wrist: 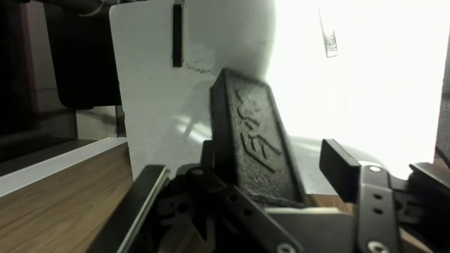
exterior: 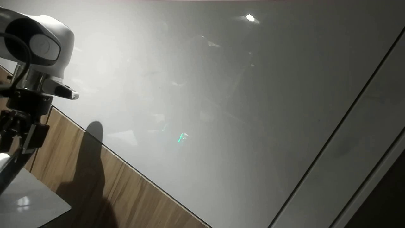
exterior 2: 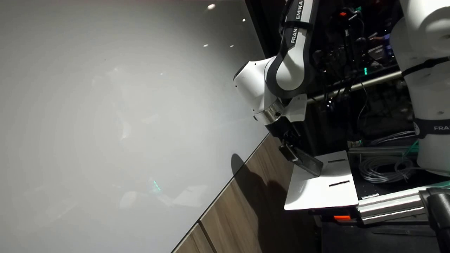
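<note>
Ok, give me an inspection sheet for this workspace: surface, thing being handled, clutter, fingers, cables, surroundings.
Surface: white plate with two slots; dark scuff near one slot, strong glare across part.
Thing being handled: dark block with marks on its face, tilted between the fingers; contact with the plate cannot be told.
Clutter: equipment behind the arm, too dim to identify; orange piece below the plate's edge.
Fingers: open, with a gap on one side of the block; contact on the other side unclear.
Cables: grey coil beside the robot base; black cable along the arm.
Surroundings: glossy pale board with reflections; wood-grain panels with a dark shadow.
</note>
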`<state>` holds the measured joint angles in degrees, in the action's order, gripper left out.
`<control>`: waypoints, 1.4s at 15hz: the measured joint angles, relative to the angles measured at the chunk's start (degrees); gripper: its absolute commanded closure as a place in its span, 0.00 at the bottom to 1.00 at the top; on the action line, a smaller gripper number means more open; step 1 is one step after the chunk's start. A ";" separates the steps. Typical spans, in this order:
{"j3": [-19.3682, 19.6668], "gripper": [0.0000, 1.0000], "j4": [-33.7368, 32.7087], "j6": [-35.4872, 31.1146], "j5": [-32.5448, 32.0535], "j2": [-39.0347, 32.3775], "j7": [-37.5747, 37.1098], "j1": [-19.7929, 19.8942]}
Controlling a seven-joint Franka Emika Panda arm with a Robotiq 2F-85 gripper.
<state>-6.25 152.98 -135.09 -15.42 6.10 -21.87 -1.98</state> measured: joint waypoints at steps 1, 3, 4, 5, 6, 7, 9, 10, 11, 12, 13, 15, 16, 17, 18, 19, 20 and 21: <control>0.00 0.00 0.00 0.00 0.00 0.00 0.01 0.00; 0.00 0.00 -0.01 0.00 0.00 0.00 0.05 -0.01; 0.00 0.00 -0.03 0.00 0.02 0.00 0.06 -0.01; 0.00 0.00 -0.05 0.00 0.03 0.00 0.06 0.00; 0.00 0.00 -0.08 0.00 0.04 0.00 0.06 0.00; 0.00 0.00 -0.12 0.00 0.05 0.00 0.07 0.00; 0.00 0.00 -0.25 0.00 0.10 0.00 0.07 0.01; 0.00 0.00 -0.33 0.00 0.15 0.00 0.07 0.01; 0.00 0.00 -0.38 0.00 0.23 0.00 0.07 0.02; 0.00 0.00 -0.40 0.00 0.31 0.00 0.07 0.02; 0.00 0.00 -0.40 0.00 0.52 0.00 0.18 0.02; 0.02 0.00 -0.35 0.00 1.24 0.03 0.63 0.02; 0.02 0.00 -0.30 0.00 1.23 0.03 0.63 0.02; 0.02 0.00 -0.27 0.00 1.23 0.02 0.62 0.02; 0.02 0.00 -0.27 0.00 1.23 0.02 0.62 0.02; 0.02 0.00 -0.27 0.00 1.23 0.02 0.62 0.02; 0.02 0.00 -0.27 0.00 1.23 0.02 0.62 0.02; 0.02 0.00 -0.27 0.00 1.23 0.02 0.62 0.02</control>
<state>-6.24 152.71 -135.09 -14.19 6.12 -21.25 -1.96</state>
